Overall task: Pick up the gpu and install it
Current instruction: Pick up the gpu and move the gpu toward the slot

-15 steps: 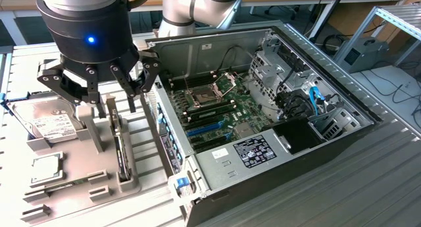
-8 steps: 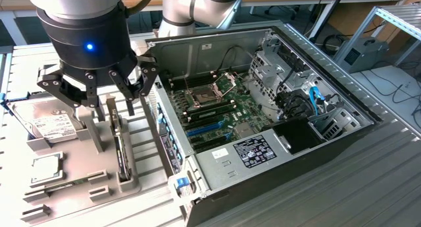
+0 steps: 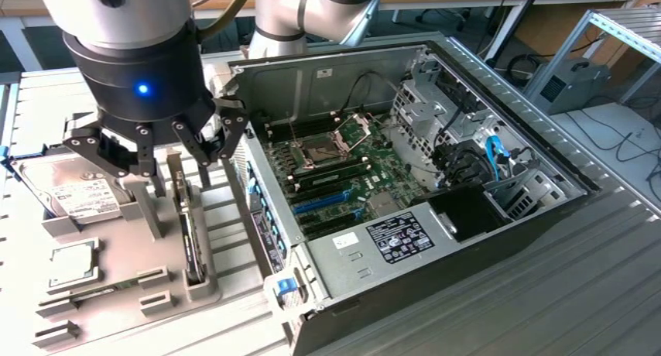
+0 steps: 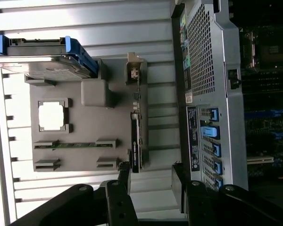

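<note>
The claw (image 3: 173, 166) hangs spread wide with nothing in its grasp, low over the grey holder tray (image 3: 122, 246) on the slatted surface (image 3: 238, 325). Directly below it stands the gpu (image 3: 189, 244), a slim black card set on edge in a slot of that tray, its silver bracket end rising up beyond the open fingers (image 3: 145, 164).

From the wrist view, the gpu (image 4: 135, 141) runs as a narrow dark strip along the edge of the holder tray (image 4: 89, 123) nearest the computer case (image 4: 212, 70), with the bracket (image 4: 134, 71) at its far end. One black fingertip (image 4: 123, 181) of the claw (image 4: 151, 186) sits just beside the card's near end; it seems to stop short of touching, though the angle makes that hard to judge.

The tray also carries a hard drive (image 3: 77, 193) with a white label, a square silver CPU chip (image 3: 70, 263) and a green memory stick (image 3: 98, 290). At the exterior view's right, the computer case (image 3: 537, 217) lies open, its green motherboard (image 3: 341, 170) and blue slots (image 3: 315, 205) exposed.
</note>
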